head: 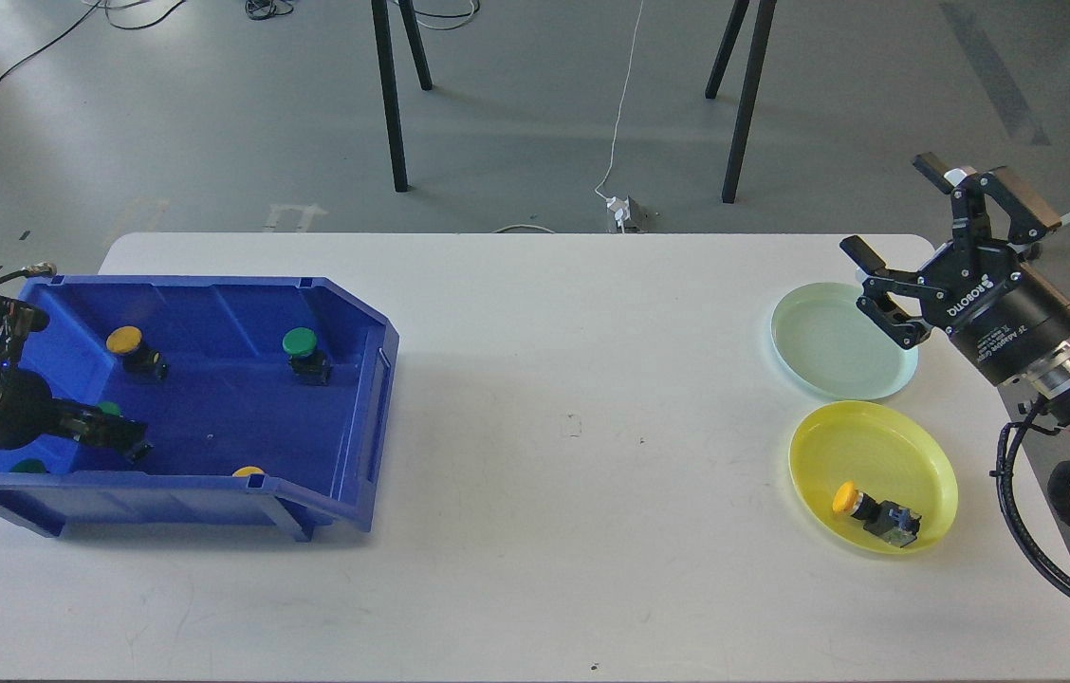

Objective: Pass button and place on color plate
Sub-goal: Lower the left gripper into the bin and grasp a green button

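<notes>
A blue bin [212, 304] at the left holds several push buttons: a yellow one [125, 340], a green one [299, 341], a green cap [27, 466] and a yellow cap [248, 471] by the front wall. My left gripper [127, 444] is low inside the bin, next to another green button [108, 409]; its dark fingers cannot be told apart. My right gripper [888, 207] is open and empty, raised over the far edge of the empty pale green plate [829, 346]. The yellow plate [876, 441] holds a yellow button [845, 498].
The white table [573, 379] carries the bin at the left and both plates at the right. My right arm's body and cables [1066, 379] hang past the table's right edge. Stand legs and cables are on the floor behind.
</notes>
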Controlling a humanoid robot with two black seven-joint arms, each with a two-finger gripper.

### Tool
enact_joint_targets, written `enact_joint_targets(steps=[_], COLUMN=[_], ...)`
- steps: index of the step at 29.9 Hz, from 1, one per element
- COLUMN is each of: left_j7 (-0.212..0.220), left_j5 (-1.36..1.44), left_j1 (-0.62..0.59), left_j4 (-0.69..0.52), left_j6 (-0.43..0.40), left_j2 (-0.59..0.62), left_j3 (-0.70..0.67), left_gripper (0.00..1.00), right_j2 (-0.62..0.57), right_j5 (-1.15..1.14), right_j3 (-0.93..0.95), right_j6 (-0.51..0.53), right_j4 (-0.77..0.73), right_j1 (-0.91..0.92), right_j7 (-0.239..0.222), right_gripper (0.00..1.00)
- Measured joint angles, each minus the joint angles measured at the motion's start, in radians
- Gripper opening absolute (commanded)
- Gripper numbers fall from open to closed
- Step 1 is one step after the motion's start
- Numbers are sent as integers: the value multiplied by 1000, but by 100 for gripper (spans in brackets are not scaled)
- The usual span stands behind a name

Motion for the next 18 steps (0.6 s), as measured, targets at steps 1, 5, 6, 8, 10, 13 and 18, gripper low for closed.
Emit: enact_joint_targets(steps=[1,5,6,8,10,13,18], left_j7=[0,0,0,0,0,0,0], left_j5=[-1,-3,-3,-4,-4,-4,-3], left_j1=[0,-1,-1,-2,-2,-2,-1], left_j4=[1,1,1,1,1,1,1], left_j6=[0,0,0,0,0,0,0], left_j2=[-1,-5,-7,-11,-13,-14,-13], left_j3=[0,-1,-1,-2,-2,-2,-2], left_gripper=[95,85,81,76,72,69,59], right_j2=[-4,-8,-9,-9,-10,-10,-10], right_j5=[0,-1,-1,-1,-1,-1,-1], right_j3=[0,0,0,0,0,0,0], right_j6=[3,8,8,8,8,8,9], right_j4=[0,0,0,0,-1,-1,-1], right_j1=[0,0,0,-3,-5,-9,-18], right_j7=[0,0,0,0,0,0,0], right_gripper=[95,95,95,95,95,95,95])
